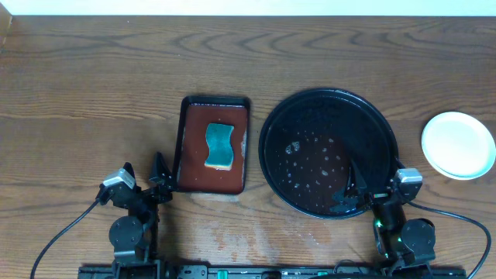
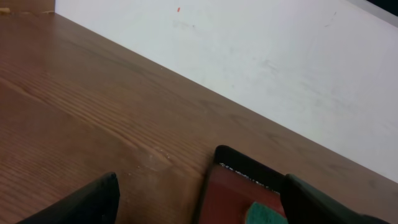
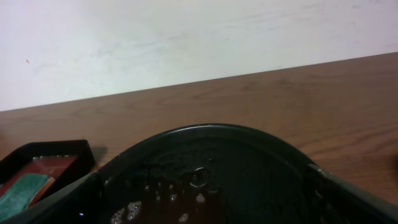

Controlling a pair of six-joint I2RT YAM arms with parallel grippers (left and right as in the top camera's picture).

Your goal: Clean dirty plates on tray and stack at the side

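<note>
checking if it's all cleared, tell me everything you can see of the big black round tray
The black tray is large, round and glossy, with a raised rim. It sits flat on the wooden table, right of centre. Nothing lies on it but pale droplets scattered over its middle. The open right gripper hangs over its near right rim; contact cannot be judged. The red-brown tray stands apart on its left.

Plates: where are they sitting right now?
In the overhead view a white plate lies on the table at its right side, just beyond the black tray and apart from it; whether others lie beneath cannot be told.
</note>
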